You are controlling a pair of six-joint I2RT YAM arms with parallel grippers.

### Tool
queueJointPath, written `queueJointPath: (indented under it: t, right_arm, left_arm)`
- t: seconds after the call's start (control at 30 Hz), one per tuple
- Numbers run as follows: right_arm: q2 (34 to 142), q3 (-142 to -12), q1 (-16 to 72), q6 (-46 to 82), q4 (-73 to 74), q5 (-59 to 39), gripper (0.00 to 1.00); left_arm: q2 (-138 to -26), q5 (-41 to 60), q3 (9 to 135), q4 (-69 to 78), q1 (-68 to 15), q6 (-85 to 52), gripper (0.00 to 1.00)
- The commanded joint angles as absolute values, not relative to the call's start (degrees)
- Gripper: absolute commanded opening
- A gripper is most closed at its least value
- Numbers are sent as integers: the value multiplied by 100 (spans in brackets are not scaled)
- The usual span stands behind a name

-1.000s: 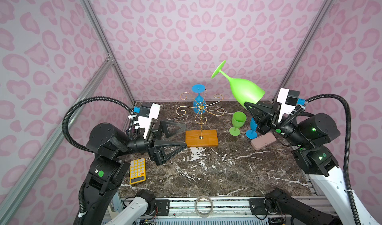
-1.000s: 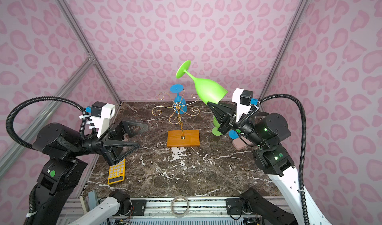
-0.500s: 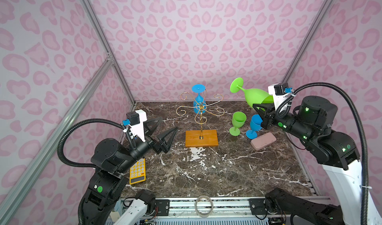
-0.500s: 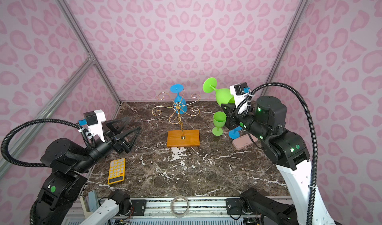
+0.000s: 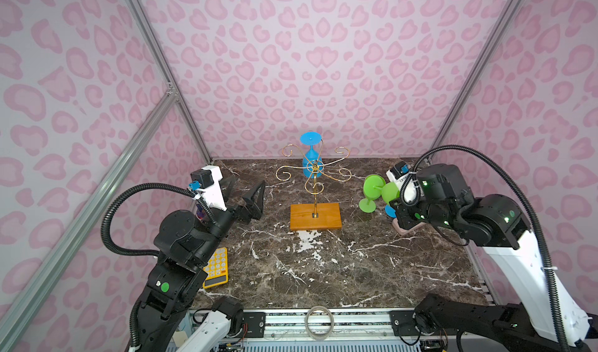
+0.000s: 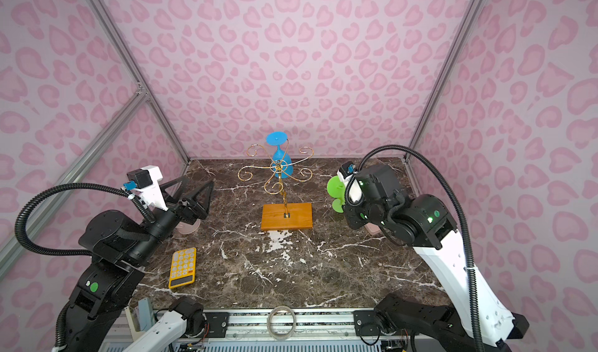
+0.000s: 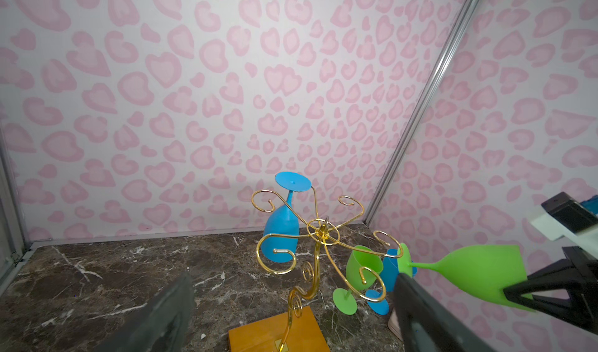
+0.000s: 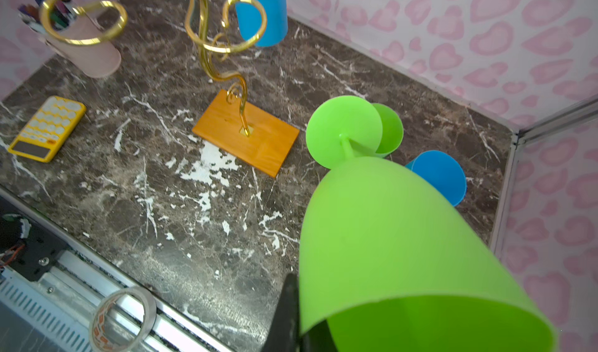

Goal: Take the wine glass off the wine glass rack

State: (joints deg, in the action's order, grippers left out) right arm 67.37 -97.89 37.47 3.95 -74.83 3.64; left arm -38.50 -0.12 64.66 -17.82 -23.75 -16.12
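Note:
The wine glass rack (image 5: 315,216) stands mid-table, gold scroll arms on a wooden base. A blue wine glass (image 5: 311,161) hangs upside down from a rear arm, as the left wrist view (image 7: 281,234) also shows. My right gripper (image 8: 304,331) is shut on the rim of a green wine glass (image 8: 388,237). That glass lies nearly level, clear of the rack on the right, its foot (image 5: 373,185) pointing toward the rack. My left gripper (image 5: 246,192) is open and empty, left of the rack, with its fingers (image 7: 420,314) apart.
A second green glass (image 7: 362,269) and a blue glass (image 8: 440,175) stand upright right of the rack, just below the held glass. A pink block (image 5: 404,229) lies near them. A yellow calculator (image 5: 216,268), a pink pen cup (image 8: 87,49) and a tape roll (image 5: 320,323) are also present.
The right arm has brought the green glass down from high above to just over the standing glasses. The left gripper has drawn back from the rack's base, still open.

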Motion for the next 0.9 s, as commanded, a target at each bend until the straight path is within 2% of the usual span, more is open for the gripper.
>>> queueJointPath:
  t: [0.0, 0.27, 0.53, 0.87]
  right_arm:
    - [6886, -9615, 3768, 436, -7875, 396, 0]
    - [7444, -9291, 3711, 201, -7942, 55, 0]
    - [7847, -8766, 3090, -99, -7554, -246, 0]
    - [8734, -8954, 2860, -289, -7420, -625, 0]
  left_arm:
    - [-3852, -194, 6384, -1538, -2379, -1617, 97]
    - [-3840, -227, 6363, -1547, -2373, -1539, 97]
    - [-3810, -256, 6355, -1608, -2375, -1482, 96]
    - [-3809, -281, 6324, -1556, -2375, -1480, 97]
